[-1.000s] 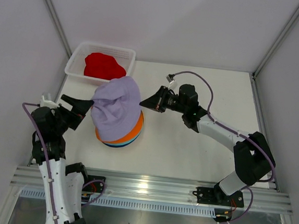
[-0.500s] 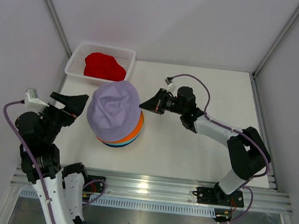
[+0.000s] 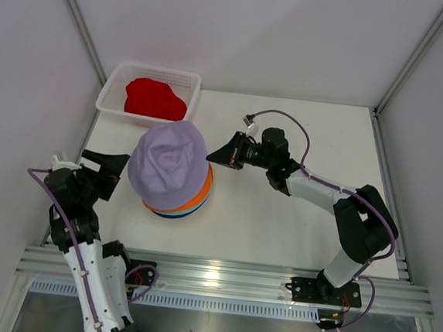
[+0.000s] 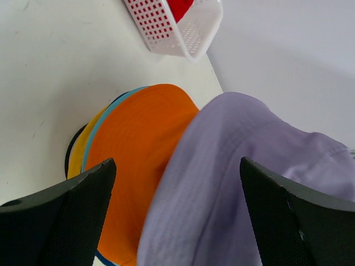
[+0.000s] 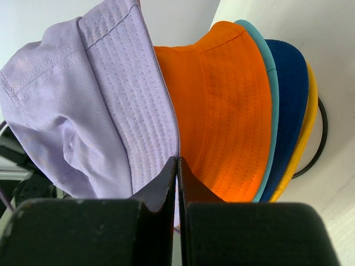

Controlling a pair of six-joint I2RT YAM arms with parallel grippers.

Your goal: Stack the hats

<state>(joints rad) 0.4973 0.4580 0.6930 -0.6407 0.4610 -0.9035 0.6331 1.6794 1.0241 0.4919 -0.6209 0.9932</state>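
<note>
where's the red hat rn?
Top view: the red hat lies in the white mesh basket at the table's far left corner, just behind the stack topped by the lavender hat.

**Two-arm rig.** Left arm (image 3: 88, 272) and right arm (image 3: 320, 192): white link shells, black joint housings. A looping lavender cable (image 3: 284, 113) trails along each. Black jaws carry finely dimpled pads (image 4: 66, 221). Black bases (image 3: 315, 289) show red wiring.

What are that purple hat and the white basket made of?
The lavender hat looks like soft woven cotton-type cloth, matte, with visible stitch lines and weave. The white basket seems to be molded plastic, slightly glossy, with walls gridded with small holes.
</note>
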